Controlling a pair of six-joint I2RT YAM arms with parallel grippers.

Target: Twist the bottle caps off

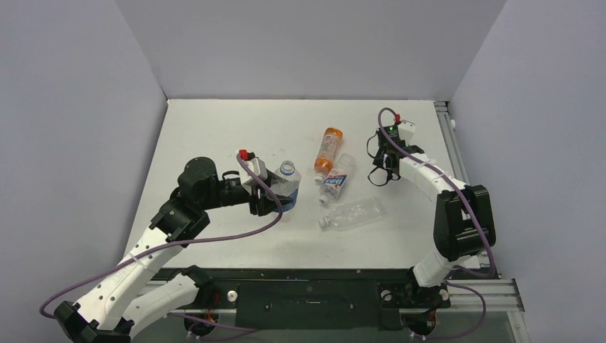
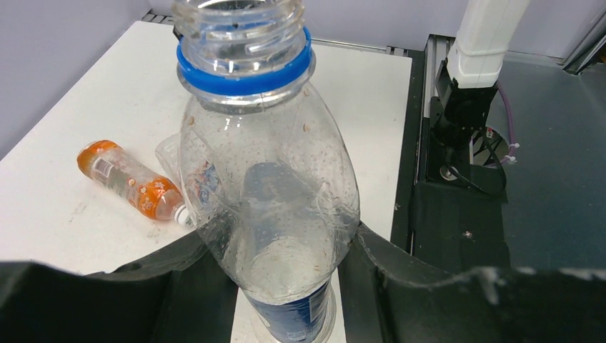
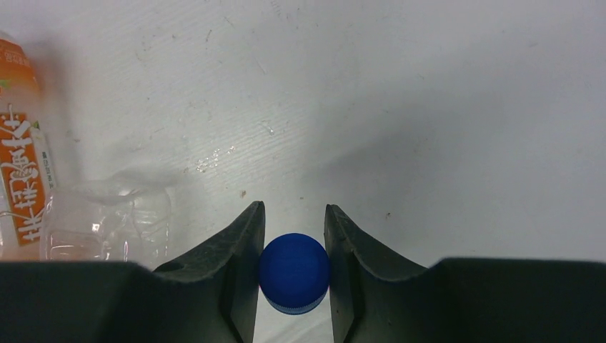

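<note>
The Pepsi bottle [image 1: 286,187] stands upright with my left gripper [image 1: 266,199] shut on its body. In the left wrist view the bottle [image 2: 268,179] has an open neck with only the blue ring [image 2: 243,77] on it, and my left gripper [image 2: 282,246] squeezes its sides. My right gripper [image 1: 384,174] is at the right of the table. It is shut on the blue cap [image 3: 294,271] just above the table top, as the right wrist view of that gripper [image 3: 294,266] shows. The orange bottle [image 1: 327,150], the short labelled bottle [image 1: 336,182] and the plain bottle [image 1: 354,213] lie on their sides mid-table.
The white table [image 1: 214,136] has grey walls behind and to the left. A metal rail [image 1: 449,136] runs along its right edge. The lying bottles sit between the two grippers. In the right wrist view the orange bottle [image 3: 18,164] and a clear bottle [image 3: 107,221] lie to the left.
</note>
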